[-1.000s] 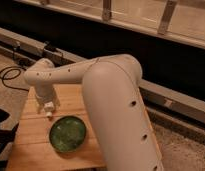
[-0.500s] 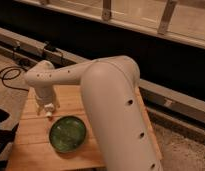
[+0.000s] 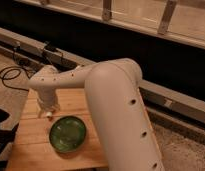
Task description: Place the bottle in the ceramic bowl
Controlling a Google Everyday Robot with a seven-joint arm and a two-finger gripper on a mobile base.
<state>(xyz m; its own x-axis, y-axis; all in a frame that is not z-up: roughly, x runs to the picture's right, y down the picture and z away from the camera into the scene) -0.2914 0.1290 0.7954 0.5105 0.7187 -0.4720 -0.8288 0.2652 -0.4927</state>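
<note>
My hand (image 3: 48, 110) has edged nearer the ceramic bowl (image 3: 67, 134), not yet over it. Whether it grips the bottle, I cannot tell.

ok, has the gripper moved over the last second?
Yes, slightly. The gripper has shifted down in the camera view, closer to the upper-left rim of the ceramic bowl, which has stayed put on the wooden table.
</note>
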